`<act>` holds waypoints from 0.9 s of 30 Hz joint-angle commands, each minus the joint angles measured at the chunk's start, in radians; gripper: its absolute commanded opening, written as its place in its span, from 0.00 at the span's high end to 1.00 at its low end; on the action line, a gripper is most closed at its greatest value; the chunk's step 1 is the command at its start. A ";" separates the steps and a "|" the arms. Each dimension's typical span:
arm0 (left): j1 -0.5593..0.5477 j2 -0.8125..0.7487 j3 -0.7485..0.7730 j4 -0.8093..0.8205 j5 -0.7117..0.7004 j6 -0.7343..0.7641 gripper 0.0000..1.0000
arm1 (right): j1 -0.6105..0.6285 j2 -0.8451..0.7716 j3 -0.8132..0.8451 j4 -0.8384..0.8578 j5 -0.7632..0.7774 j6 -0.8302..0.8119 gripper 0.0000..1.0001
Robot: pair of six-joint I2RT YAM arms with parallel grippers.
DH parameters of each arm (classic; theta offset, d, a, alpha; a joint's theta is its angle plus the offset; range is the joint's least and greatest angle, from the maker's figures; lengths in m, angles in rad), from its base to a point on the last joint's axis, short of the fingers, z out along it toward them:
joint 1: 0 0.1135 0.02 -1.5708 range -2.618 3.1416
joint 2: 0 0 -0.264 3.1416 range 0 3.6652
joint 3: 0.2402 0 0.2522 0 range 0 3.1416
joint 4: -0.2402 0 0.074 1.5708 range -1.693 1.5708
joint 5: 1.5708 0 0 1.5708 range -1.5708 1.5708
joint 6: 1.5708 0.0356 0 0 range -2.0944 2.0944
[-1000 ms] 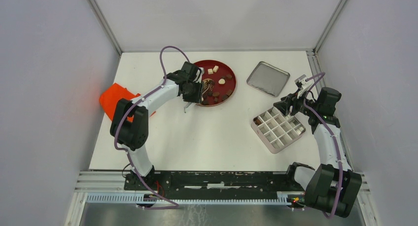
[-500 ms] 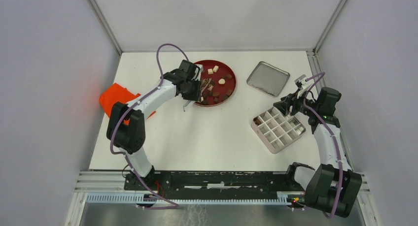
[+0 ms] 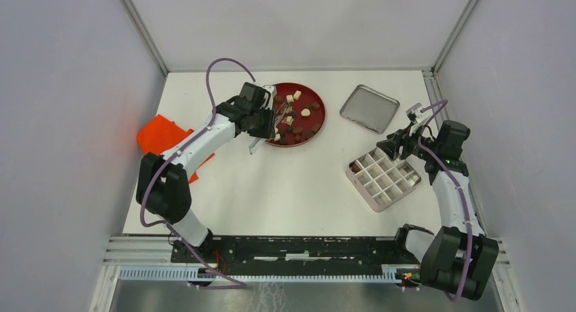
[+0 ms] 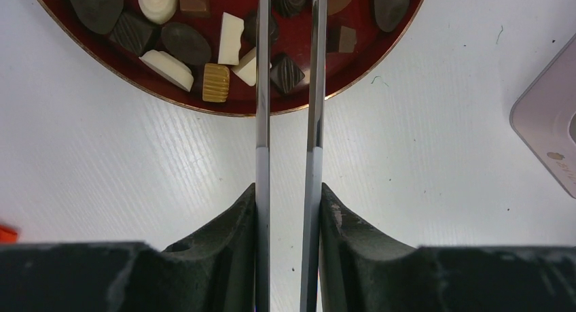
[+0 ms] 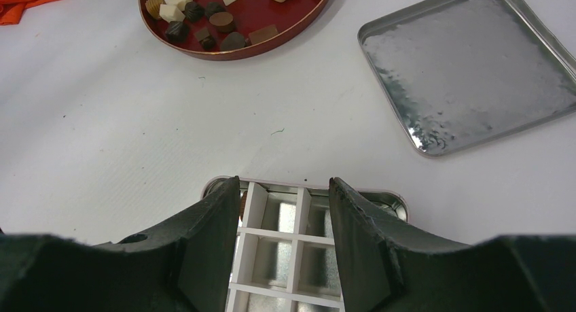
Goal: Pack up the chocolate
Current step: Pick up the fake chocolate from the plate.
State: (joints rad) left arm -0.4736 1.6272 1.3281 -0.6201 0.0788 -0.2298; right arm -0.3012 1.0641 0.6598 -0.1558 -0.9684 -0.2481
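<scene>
Metal tweezers (image 4: 263, 88) were clamped between the fingers of the left claw (image 4: 288, 189), blades slightly apart, reaching ahead over the red plate (image 5: 299, 16). We found the chocolate (image 4: 216, 82) lying on that plate, ahead of the claw. We recorded the right claw (image 5: 284, 186) released, fingers spread above the partitioned tin (image 5: 390, 200) on the tabletop (image 5: 102, 122).

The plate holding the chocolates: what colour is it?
The plate is deep red with a thin coppery rim, best seen in the left wrist view.
</scene>
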 commanded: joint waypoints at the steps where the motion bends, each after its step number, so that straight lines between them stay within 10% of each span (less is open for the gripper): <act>1: -0.005 0.041 0.016 0.033 -0.009 0.014 0.72 | 0.005 0.004 0.024 0.021 -0.023 -0.002 0.43; 27: -0.022 0.190 0.097 0.022 0.027 0.012 0.71 | 0.006 0.002 0.026 0.020 -0.023 -0.005 0.43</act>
State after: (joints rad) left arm -0.4831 1.8122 1.3647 -0.6186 0.0822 -0.2298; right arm -0.3012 1.0645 0.6598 -0.1558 -0.9688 -0.2485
